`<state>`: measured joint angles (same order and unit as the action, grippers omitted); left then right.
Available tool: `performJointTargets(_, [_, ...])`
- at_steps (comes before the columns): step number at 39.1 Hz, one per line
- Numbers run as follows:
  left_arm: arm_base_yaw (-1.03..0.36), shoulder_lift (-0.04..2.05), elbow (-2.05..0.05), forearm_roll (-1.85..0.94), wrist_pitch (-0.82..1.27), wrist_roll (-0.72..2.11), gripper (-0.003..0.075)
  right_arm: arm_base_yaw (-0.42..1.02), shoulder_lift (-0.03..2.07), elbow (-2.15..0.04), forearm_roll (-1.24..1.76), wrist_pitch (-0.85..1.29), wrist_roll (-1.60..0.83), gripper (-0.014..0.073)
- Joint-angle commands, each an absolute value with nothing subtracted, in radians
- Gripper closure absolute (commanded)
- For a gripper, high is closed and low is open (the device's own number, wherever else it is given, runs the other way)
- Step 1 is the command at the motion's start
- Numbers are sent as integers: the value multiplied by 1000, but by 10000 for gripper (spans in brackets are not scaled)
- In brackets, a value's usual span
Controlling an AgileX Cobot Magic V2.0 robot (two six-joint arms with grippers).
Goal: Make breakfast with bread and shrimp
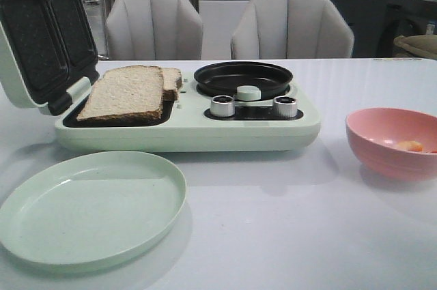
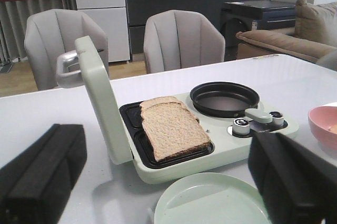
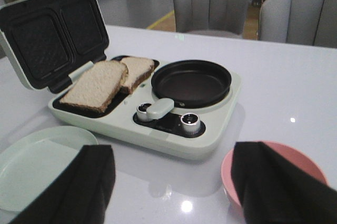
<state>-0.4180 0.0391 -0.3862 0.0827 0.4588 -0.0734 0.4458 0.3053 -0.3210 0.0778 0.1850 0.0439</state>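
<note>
A pale green breakfast maker (image 1: 184,129) with a raised, dark-plated lid (image 1: 41,31) is sitting at the middle of the white table (image 1: 287,228). Two slices of beige wholemeal bread (image 1: 126,93) with dark crusts are lying overlapped in its left tray, the nearer slice partly covering the farther. A small orange-pink shrimp (image 1: 410,145) is resting in the pink round bowl (image 1: 392,141) at the right. The right gripper (image 3: 174,182) is hovering with jaws spread wide and holding nothing, the bowl just beneath its right finger, so this arm is lying nearer the shrimp. The left gripper (image 2: 168,182) is likewise gaping and empty, near the pale green round plate (image 1: 89,205). The black round frying pan (image 1: 242,78) is waiting left of the bowl, beyond two silver knobs (image 1: 222,106); nothing appears to be standing between bowl and pan.
</note>
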Motion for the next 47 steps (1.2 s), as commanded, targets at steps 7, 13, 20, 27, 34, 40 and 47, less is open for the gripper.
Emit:
performJointTargets(7, [-417,50,-411,75,382,-76,47,441,120,-202,87,78,41,33])
performJointTargets(13, [-417,54,-411,75,398,-76,48,441,115,-174,87,83,41,33])
performJointTargets(20, [-417,104,-422,75,379,-76,50,441,115,-174,87,83,41,33])
performJointTargets(27, [-417,260,-516,75,360,-76,111,441,115,-174,87,83,41,33])
performJointTargets(34, [-417,459,-656,75,251,-151,162,441,115,-174,87,83,41,33])
performJointTargets(40, [-413,648,-779,75,198,-178,169,441,115,-174,87,83,41,33])
performJointTargets(47, [-344,835,-912,69,171,-271,169,441,115,-174,87,83,41,33])
